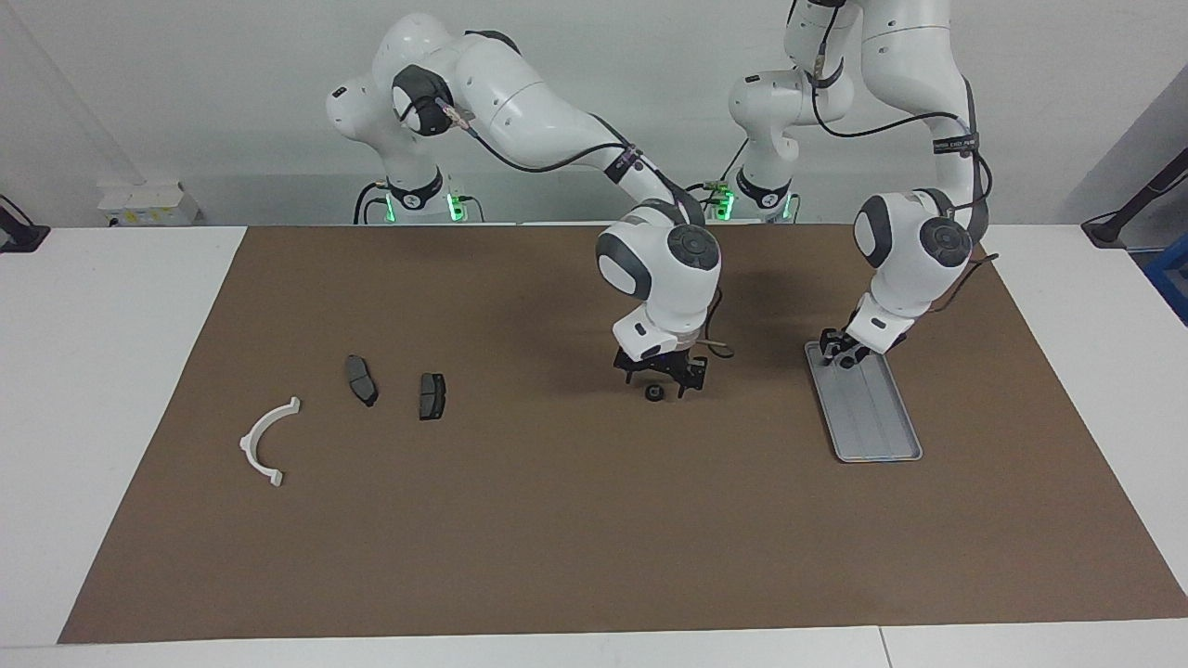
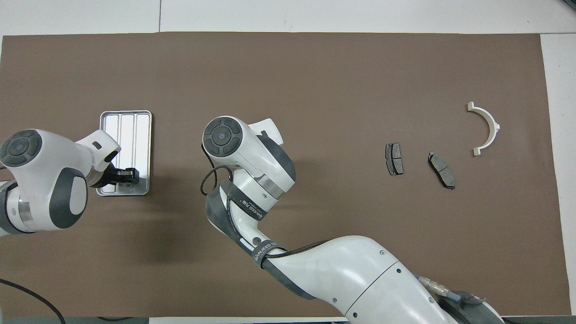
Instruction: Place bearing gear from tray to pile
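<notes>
The small black bearing gear [image 1: 654, 393] lies on the brown mat mid-table, between the tray and the pile. My right gripper [image 1: 657, 384] is low over it, fingers spread, with the gear between the tips; in the overhead view the right wrist hides both. The silver tray [image 1: 877, 417] [image 2: 128, 130] lies toward the left arm's end and shows nothing in it. My left gripper [image 1: 840, 351] [image 2: 126, 175] hangs low over the tray's end nearer the robots. The pile is a white half-ring bracket [image 1: 264, 443] [image 2: 486, 128] and two dark plates [image 1: 361, 378] [image 1: 432, 396] toward the right arm's end.
The brown mat [image 1: 557, 538] covers most of the white table. The right arm stretches across the mat from its base to the middle. Bare mat lies between the gear and the plates.
</notes>
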`<state>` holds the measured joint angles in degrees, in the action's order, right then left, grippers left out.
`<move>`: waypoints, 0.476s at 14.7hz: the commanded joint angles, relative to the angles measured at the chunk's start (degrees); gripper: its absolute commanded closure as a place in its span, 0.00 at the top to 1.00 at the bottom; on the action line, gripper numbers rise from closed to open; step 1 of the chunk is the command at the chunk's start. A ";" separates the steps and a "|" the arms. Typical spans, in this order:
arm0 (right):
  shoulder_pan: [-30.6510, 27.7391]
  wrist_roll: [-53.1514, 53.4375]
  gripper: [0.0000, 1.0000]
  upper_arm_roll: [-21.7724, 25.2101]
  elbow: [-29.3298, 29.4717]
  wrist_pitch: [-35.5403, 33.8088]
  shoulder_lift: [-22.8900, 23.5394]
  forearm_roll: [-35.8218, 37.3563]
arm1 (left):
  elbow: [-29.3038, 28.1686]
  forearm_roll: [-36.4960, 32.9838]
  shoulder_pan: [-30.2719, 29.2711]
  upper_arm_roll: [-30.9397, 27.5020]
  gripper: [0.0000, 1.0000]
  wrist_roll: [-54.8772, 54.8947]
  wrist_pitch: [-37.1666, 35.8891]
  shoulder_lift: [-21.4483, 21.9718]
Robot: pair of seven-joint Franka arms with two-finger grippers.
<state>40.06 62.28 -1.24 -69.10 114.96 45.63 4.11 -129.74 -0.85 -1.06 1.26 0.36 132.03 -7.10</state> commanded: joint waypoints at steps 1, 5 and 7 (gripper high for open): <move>-0.51 -2.16 0.95 -0.34 1.33 1.23 0.87 -2.35 | -1.84 -0.29 -0.61 0.32 0.37 -0.63 1.65 1.12; -0.51 -4.36 0.95 -0.34 -0.24 1.32 0.60 -2.79 | -1.66 -0.38 -0.69 0.32 0.12 -0.63 1.21 1.12; -0.42 -4.71 0.95 -0.34 -1.30 2.45 0.43 -2.88 | -0.35 -0.12 -0.69 0.32 0.08 -0.63 0.25 0.86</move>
<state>40.11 59.42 -1.26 -69.35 115.74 45.88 2.44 -129.82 -0.77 -1.08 1.35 0.31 132.10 -6.95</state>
